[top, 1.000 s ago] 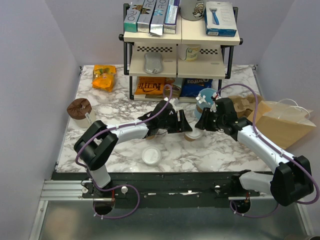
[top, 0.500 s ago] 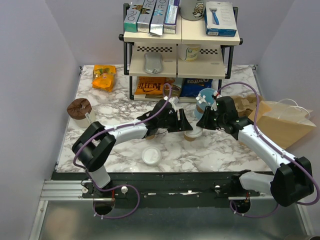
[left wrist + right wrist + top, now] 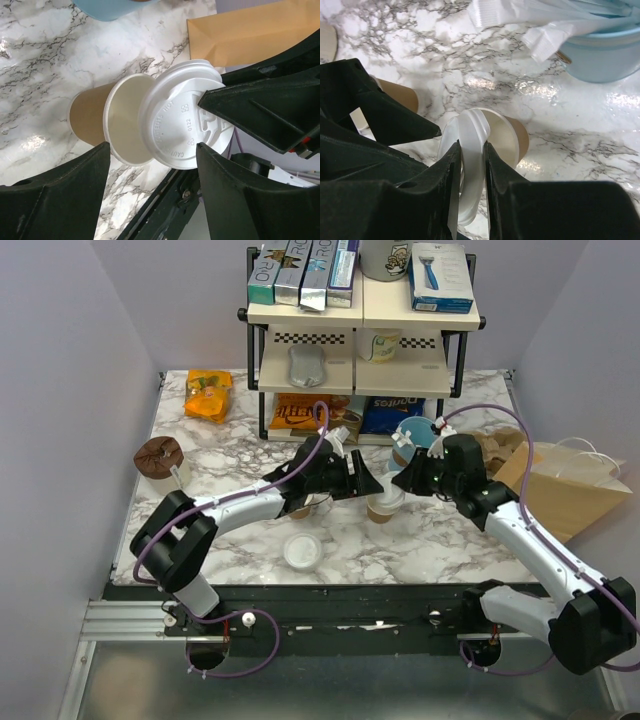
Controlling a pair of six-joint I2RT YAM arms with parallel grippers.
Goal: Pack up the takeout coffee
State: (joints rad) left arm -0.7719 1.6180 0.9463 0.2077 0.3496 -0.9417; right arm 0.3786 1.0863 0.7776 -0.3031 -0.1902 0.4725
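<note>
The takeout coffee's tan paper cup [image 3: 380, 511] stands mid-table between the two arms. Its mouth is partly uncovered. The white lid [image 3: 470, 131] sits tilted on edge at the cup's rim [image 3: 127, 120]. My right gripper [image 3: 472, 146] is shut on the edge of that lid [image 3: 182, 117], reaching in from the right [image 3: 402, 485]. My left gripper [image 3: 153, 147] is open, with one finger on each side of the cup and neither touching it; in the top view it hovers just left of the cup [image 3: 370, 485].
A light-blue cup [image 3: 413, 432] stands behind the coffee. A brown paper bag [image 3: 565, 495] lies at the right. A loose white lid [image 3: 302, 552] rests near the front edge. A second tan cup [image 3: 395, 92] stands under the left arm. The shelf rack [image 3: 355, 340] is at the back.
My right gripper's jaws have narrowed onto the lid's edge and the lid now stands tilted at the cup's rim. Both wrists have risen slightly.
</note>
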